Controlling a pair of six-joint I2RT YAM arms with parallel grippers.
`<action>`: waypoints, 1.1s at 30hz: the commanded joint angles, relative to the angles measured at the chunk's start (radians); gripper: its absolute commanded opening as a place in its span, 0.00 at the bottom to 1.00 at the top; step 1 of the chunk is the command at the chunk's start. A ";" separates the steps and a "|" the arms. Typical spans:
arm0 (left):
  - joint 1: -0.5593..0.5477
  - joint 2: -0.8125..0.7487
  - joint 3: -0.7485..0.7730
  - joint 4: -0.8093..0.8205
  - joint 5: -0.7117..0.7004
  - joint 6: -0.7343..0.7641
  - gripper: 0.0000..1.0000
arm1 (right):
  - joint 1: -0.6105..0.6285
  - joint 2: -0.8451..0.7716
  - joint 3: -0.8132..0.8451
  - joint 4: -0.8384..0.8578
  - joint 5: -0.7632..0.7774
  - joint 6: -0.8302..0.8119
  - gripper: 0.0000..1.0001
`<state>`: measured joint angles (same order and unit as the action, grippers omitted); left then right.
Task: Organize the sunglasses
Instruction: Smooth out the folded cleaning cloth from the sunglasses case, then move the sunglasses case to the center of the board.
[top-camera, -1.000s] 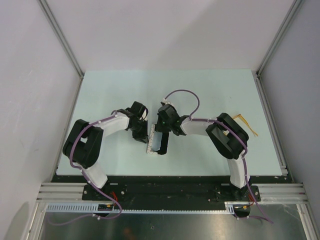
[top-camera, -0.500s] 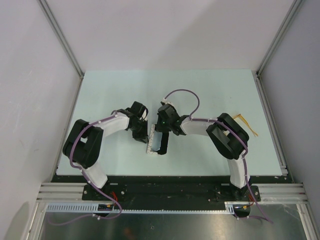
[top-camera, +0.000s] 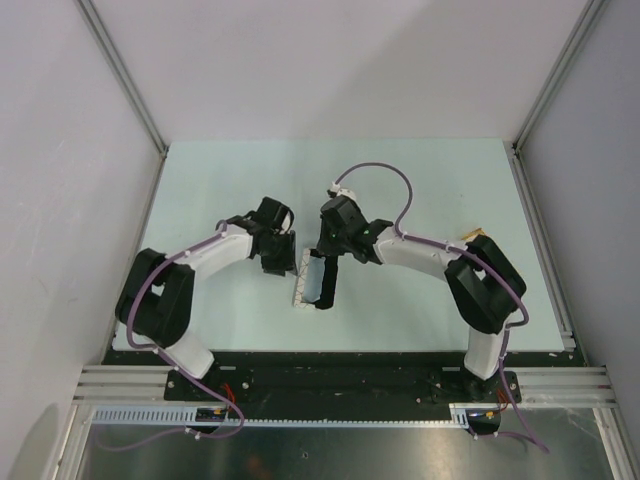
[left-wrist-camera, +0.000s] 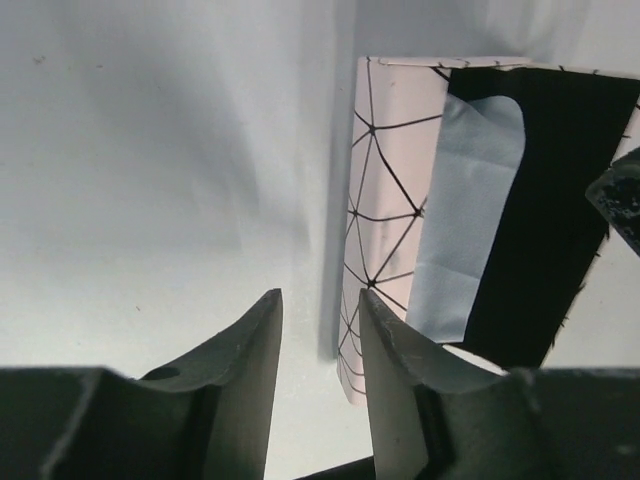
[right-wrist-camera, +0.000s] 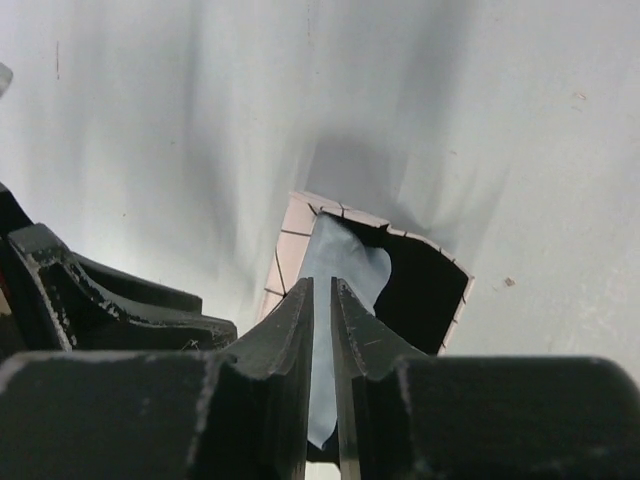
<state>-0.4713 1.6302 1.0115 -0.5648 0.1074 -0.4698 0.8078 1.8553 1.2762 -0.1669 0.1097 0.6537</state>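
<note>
Jaws, left: parted a moderate way, wider than a second ago, holding nothing. They hang just left of the case, with bare desk (left-wrist-camera: 150, 200) showing between them.
Case (left-wrist-camera: 385, 200): white with black triangle lines, lying open near the middle of the desk, black lining up. It has not shifted.
Cloth (left-wrist-camera: 465, 220): blue-grey, lying inside the case on the lining, against its left wall.
Jaws, right: closed a second ago, now parted by a narrow slit directly over the cloth, which shows through the gap. It looks let go, though I cannot rule out a last touch.
Right arm (top-camera: 480, 285): elbow swung outward since a moment ago.
Sunglasses (top-camera: 475, 233): only a sliver of yellow-orange frame peeks out at that elbow, on the desk well right of the case. The arm hides more of them than before.
Meaning: with left jaws and right jaws both easing open, the cloth seems stowed. The sunglasses remain outside the case, so fetching them is probably next.
</note>
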 joint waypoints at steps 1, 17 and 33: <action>-0.006 -0.078 0.041 0.005 -0.006 0.010 0.45 | 0.013 -0.096 0.037 -0.120 0.050 -0.045 0.17; -0.021 -0.012 0.048 0.108 0.143 0.111 0.76 | -0.206 -0.433 -0.060 -0.390 0.189 -0.045 0.40; -0.024 0.080 0.045 0.109 0.038 0.013 0.52 | -0.614 -0.676 -0.259 -0.447 0.073 -0.020 0.42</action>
<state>-0.4889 1.7359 1.0325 -0.4736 0.1951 -0.4225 0.2626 1.2243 1.0641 -0.5945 0.2268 0.6083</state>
